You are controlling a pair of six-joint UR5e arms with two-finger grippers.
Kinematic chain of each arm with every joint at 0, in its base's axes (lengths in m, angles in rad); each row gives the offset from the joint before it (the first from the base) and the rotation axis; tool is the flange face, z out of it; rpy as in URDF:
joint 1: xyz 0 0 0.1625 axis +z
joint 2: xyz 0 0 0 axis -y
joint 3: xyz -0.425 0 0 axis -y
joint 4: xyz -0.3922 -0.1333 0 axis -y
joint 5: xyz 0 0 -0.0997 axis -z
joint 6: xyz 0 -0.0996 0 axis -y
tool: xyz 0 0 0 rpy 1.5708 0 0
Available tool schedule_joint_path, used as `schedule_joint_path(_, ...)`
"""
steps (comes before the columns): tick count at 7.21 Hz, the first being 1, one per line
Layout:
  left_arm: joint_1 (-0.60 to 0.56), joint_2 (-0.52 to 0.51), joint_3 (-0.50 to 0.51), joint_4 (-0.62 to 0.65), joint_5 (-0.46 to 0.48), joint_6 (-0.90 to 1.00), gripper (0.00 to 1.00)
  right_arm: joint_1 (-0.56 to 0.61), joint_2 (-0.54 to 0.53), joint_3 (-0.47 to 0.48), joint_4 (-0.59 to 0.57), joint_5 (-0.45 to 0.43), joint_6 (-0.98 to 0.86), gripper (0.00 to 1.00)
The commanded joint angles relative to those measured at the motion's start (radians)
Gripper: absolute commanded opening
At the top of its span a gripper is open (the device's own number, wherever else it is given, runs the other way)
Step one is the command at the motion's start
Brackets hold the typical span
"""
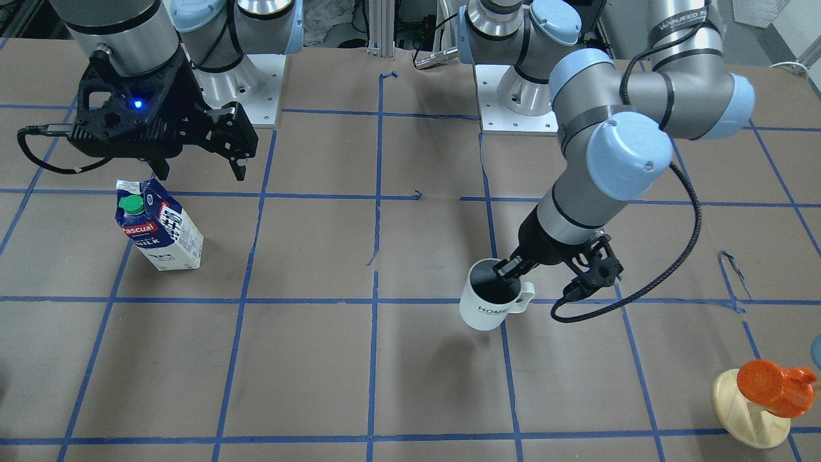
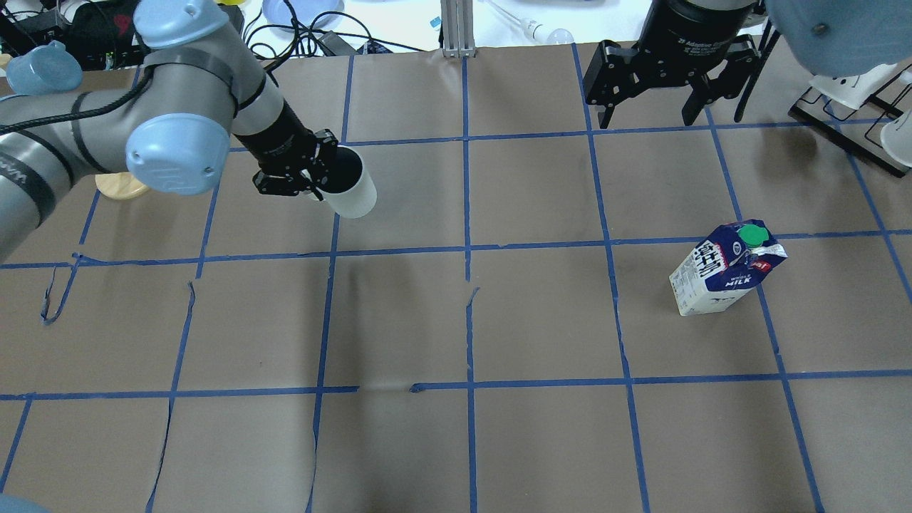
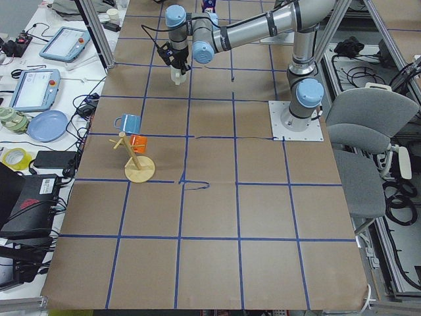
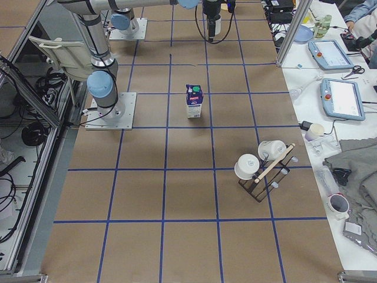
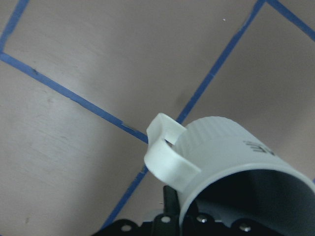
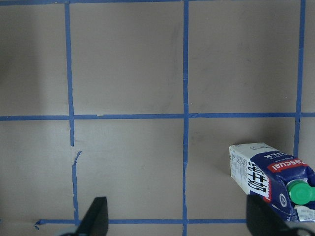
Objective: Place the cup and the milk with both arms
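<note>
The white cup [image 1: 485, 307] with "HOME" lettering hangs tilted above the table, its shadow on the paper below. My left gripper [image 1: 508, 268] is shut on its rim beside the handle [image 5: 165, 153], one finger inside the dark interior. The overhead view shows the cup [image 2: 350, 189] left of centre at the left gripper [image 2: 308, 178]. The blue-and-white milk carton [image 1: 160, 228] with a green cap stands upright on the table. My right gripper [image 1: 199, 170] hangs open and empty above and behind it, not touching. The carton also shows in the overhead view [image 2: 723, 274] and the right wrist view [image 6: 268, 179].
A wooden mug tree [image 1: 747, 410] holding an orange mug [image 1: 773, 385] stands near the long table edge on my left side. A black rack with white mugs [image 4: 262, 165] stands on my right side. Blue tape lines [image 2: 467, 249] grid the brown paper.
</note>
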Motion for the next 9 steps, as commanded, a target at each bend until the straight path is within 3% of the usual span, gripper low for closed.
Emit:
schedule_joint_path(1, -0.139, -0.06, 0.002, 0.069, -0.003, -0.17, 0.0, 0.0, 0.0, 0.0, -0.001, 0.0, 0.0, 1.0)
schedule_joint_path(5, -0.259, -0.184, 0.002, 0.223, -0.015, -0.318, 0.0, 0.0, 0.002, 0.0, -0.002, 0.0, 0.0, 1.0)
schedule_joint_path(6, -0.283, -0.186, 0.003, 0.228, -0.013, -0.347, 0.21, 0.0, 0.002, 0.0, -0.002, 0.0, -0.002, 1.0)
schedule_joint_path(7, -0.294, -0.186, -0.001, 0.226, -0.009, -0.365, 0.95, 0.0, 0.002, 0.0, -0.002, 0.0, -0.002, 1.0)
schedule_joint_path(9, -0.284, -0.146, 0.014, 0.211, -0.009, -0.346, 1.0, 0.0, 0.005, 0.0, -0.002, 0.0, -0.002, 1.0)
